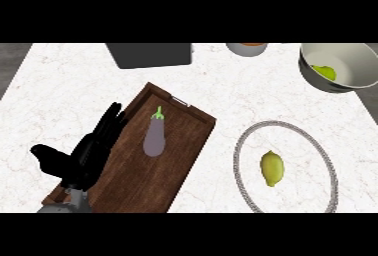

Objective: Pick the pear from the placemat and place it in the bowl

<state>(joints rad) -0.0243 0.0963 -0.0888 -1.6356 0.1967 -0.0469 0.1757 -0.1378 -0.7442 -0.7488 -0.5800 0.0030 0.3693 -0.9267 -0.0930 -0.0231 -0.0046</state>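
Observation:
A grey bowl (pixel 354 55) stands at the counter's far right corner. Inside it, against the left wall, lies a small yellow-green fruit (pixel 324 72) that looks like the pear. The round white placemat (pixel 295 131) with a grey rim lies at the right front. A yellow, lemon-shaped fruit (pixel 272 168) rests on it. My left hand (pixel 87 152) is at the lower left, over the left edge of a wooden tray, open with straight fingers pointing away and nothing in it. My right hand does not show.
The dark wooden tray (pixel 184 150) lies slantwise left of the placemat, with a purple eggplant (pixel 154 137) on it. A dark grey box (pixel 151 54) and a small white cup (pixel 246 48) stand along the far edge. The counter's edge runs down the left side.

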